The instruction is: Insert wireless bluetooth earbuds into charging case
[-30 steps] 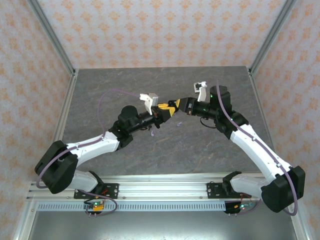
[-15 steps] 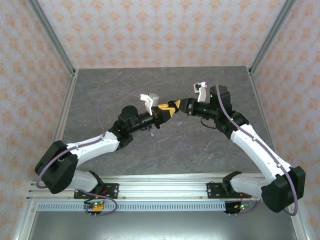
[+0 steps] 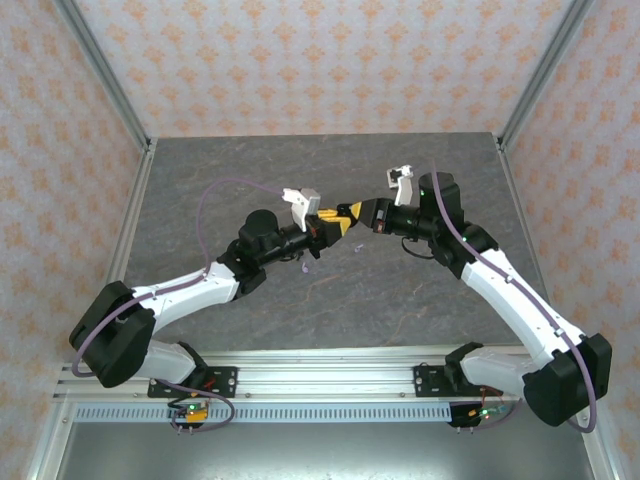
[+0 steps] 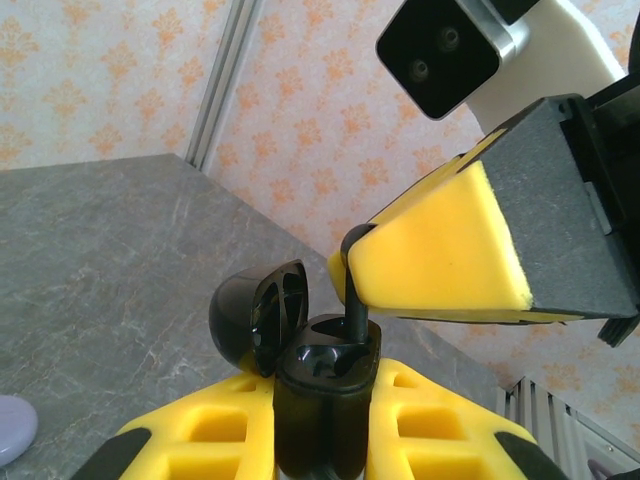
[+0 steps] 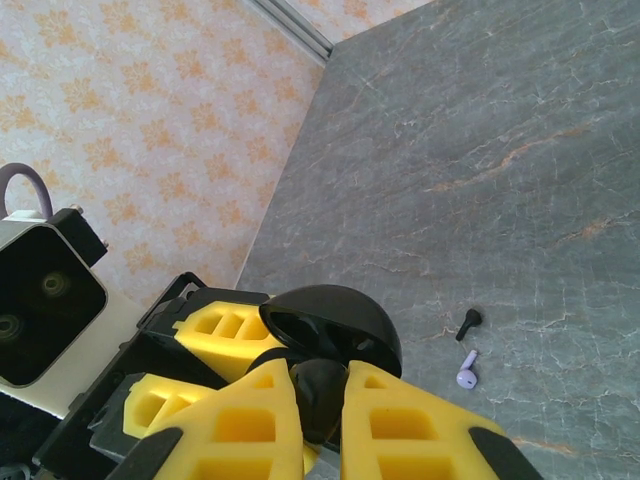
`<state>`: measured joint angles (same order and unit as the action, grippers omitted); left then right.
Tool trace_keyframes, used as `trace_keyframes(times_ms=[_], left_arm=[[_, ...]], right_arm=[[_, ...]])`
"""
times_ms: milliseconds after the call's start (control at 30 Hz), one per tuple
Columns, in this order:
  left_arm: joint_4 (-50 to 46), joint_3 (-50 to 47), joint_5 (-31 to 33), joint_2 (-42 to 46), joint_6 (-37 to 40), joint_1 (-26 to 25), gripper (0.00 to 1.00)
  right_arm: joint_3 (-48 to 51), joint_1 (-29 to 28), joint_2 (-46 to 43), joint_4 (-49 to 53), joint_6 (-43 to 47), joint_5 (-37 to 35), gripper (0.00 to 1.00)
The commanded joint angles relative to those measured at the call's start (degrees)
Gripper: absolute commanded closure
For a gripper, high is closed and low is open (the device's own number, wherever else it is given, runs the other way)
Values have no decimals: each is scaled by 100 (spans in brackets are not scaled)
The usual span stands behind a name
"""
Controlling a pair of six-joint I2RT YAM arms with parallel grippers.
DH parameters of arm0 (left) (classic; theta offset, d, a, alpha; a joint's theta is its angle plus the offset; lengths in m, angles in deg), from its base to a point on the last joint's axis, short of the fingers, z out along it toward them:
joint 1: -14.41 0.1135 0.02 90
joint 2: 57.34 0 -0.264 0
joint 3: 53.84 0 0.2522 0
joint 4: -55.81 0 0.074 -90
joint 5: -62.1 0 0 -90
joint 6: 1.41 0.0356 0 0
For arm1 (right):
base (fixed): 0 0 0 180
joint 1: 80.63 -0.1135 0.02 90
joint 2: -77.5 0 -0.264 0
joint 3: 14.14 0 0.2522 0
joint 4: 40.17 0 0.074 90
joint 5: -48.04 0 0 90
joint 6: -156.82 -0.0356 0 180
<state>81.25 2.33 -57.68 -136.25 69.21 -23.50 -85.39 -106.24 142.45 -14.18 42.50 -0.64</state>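
My left gripper (image 4: 325, 405) is shut on the black charging case (image 4: 322, 420), held upright with its lid (image 4: 255, 315) swung open. My right gripper (image 5: 320, 400) is shut on a black earbud (image 5: 322, 392). In the left wrist view that earbud's stem (image 4: 355, 315) reaches down into the case's right slot from under the right gripper's yellow pad (image 4: 440, 250). In the top view the two grippers meet tip to tip above mid table, left gripper (image 3: 328, 222) and right gripper (image 3: 353, 214). A second black earbud (image 5: 468, 323) and a lilac earbud (image 5: 467, 370) lie loose on the table.
A lilac puck (image 4: 10, 432) lies on the grey table (image 3: 400, 300) below the left gripper. Small lilac pieces (image 3: 352, 248) sit on the table under the meeting point. Patterned walls and metal corner posts (image 3: 105, 85) close in the back and sides.
Hardly anything differs: both grippers stay tip to tip over mid table, shifted only a touch toward the near side.
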Motion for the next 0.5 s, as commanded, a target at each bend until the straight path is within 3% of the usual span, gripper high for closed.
trace_keyframes(times_ms=[0, 467], left_arm=[[-244, 215, 112, 135, 262, -38, 92], [141, 122, 3, 131, 201, -76, 92]], right_arm=[[44, -32, -179, 88, 85, -109, 88], [159, -38, -192, 58, 42, -132, 88]])
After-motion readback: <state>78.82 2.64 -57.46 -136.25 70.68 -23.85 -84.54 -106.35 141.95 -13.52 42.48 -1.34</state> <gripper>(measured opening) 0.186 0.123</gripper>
